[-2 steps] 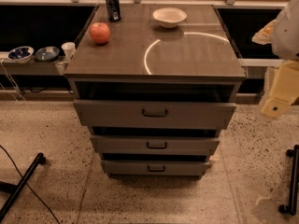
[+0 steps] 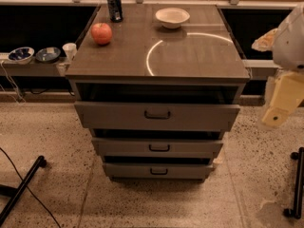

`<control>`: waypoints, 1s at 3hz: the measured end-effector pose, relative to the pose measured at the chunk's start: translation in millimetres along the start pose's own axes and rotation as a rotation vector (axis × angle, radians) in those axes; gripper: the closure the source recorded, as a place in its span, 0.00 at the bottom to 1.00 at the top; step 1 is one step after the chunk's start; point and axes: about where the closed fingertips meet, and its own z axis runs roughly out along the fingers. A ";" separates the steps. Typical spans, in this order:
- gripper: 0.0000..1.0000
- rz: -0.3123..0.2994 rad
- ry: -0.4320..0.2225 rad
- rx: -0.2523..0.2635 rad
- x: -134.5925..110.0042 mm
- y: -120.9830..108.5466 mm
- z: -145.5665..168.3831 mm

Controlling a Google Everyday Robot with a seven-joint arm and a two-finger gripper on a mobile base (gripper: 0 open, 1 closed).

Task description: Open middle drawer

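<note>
One change: claw (image 2: 276,114), right of cabinet, hangs slightly lower.

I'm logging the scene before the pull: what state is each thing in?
Top drawer: pulled partly out.
Middle drawer: handle untouched; open or shut unclear.
Bottom drawer: likewise unclear.
Can: upright on the cabinet.
Bowl: upright, looks empty.
Claw: right of the cabinet, touching nothing.

The cabinet top (image 2: 199,61) carried 3 things: a red apple (image 2: 101,33) at left, a dark can (image 2: 114,5) behind it, and a white bowl (image 2: 172,17) farther right. The gripper (image 2: 280,109) hung beyond its right side.
</note>
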 end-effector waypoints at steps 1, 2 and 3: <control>0.00 -0.064 -0.131 -0.024 10.7 30.0 83.5; 0.00 -0.064 -0.131 -0.024 10.7 30.0 83.6; 0.00 -0.095 -0.226 -0.100 5.0 39.7 125.8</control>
